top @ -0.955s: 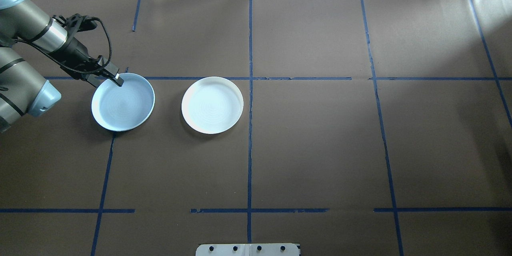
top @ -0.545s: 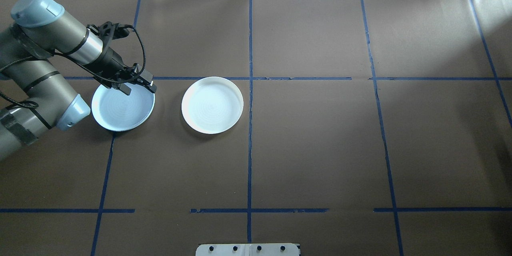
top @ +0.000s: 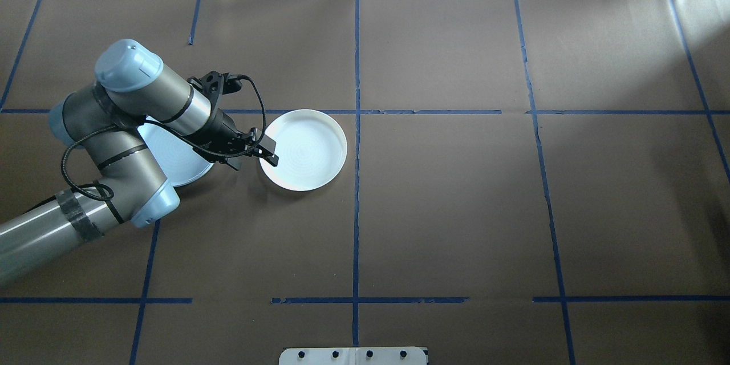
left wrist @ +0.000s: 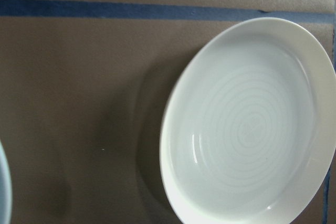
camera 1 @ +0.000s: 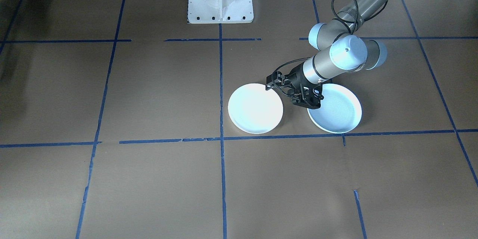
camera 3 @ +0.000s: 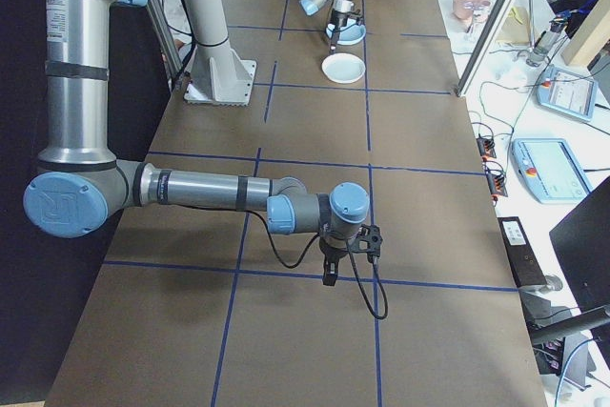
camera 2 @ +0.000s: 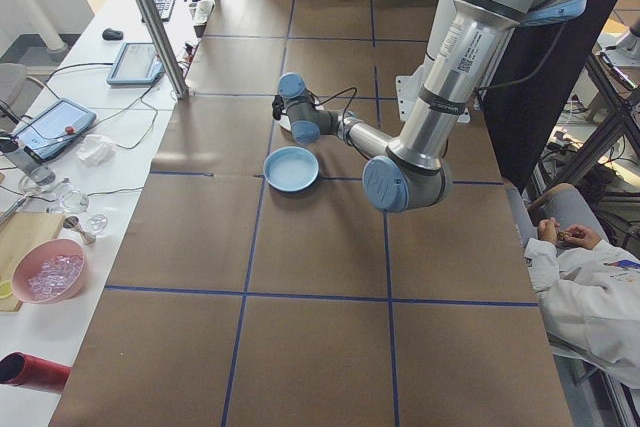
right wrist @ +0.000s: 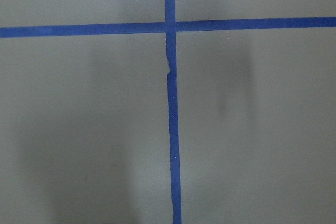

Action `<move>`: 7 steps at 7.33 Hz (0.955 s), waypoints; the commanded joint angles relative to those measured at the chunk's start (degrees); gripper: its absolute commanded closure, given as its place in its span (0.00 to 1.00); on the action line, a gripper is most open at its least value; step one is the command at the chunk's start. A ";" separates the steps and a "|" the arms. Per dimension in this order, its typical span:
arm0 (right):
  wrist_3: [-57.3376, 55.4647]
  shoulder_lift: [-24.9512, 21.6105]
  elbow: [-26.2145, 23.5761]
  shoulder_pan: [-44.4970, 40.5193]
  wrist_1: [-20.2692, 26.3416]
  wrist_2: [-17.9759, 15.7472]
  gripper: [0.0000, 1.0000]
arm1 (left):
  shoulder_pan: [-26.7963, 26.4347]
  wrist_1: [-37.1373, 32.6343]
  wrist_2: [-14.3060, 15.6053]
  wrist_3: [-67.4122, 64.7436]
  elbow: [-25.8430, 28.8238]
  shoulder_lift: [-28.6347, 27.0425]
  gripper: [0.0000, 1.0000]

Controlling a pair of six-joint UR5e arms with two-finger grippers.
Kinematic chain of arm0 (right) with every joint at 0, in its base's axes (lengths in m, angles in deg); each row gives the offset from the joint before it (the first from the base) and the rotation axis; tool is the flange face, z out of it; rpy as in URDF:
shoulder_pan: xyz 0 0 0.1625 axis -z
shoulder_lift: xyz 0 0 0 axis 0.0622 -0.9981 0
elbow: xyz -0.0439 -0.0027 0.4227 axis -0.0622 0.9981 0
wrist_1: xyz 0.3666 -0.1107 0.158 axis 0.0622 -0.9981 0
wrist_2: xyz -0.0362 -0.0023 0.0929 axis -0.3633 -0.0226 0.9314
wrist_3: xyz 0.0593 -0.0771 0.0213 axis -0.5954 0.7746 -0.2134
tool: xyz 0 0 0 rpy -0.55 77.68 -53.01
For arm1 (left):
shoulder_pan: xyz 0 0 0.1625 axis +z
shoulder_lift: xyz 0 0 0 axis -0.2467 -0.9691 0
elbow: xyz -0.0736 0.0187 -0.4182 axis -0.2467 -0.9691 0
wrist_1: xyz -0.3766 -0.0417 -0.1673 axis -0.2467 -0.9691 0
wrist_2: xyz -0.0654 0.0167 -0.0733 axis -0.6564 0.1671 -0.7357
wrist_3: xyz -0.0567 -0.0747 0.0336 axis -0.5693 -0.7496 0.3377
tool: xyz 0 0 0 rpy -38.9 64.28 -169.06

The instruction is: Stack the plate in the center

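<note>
L end effector point(top: 268, 157) released, at white plate point(top: 305, 149) rim, blue plate point(camera 1: 338, 109) beside, R end effector point(camera 3: 331, 276) state unclear

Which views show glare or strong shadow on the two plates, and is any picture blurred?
Front-facing view: the white plate is overexposed, its ridges washed out; the blue plate less so. Left wrist view: the white plate shows sharp rings, small highlights and a dark shadow beside its rim. Right wrist view: only soft, faint shadows on the table. No picture is clearly blurred.
</note>
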 commanded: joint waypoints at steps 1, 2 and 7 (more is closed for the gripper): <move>0.00 0.00 0.00 0.00 0.00 0.00 0.00 | 0.25 -1.24 0.95 -3.13 1.48 -0.49 0.29; 0.00 0.00 0.00 0.00 0.00 0.00 0.00 | -0.71 -1.34 1.47 -6.53 1.58 -0.49 0.29; 0.00 0.00 0.00 0.00 0.00 0.00 0.00 | -1.78 -1.34 7.10 -11.40 2.37 -0.93 0.27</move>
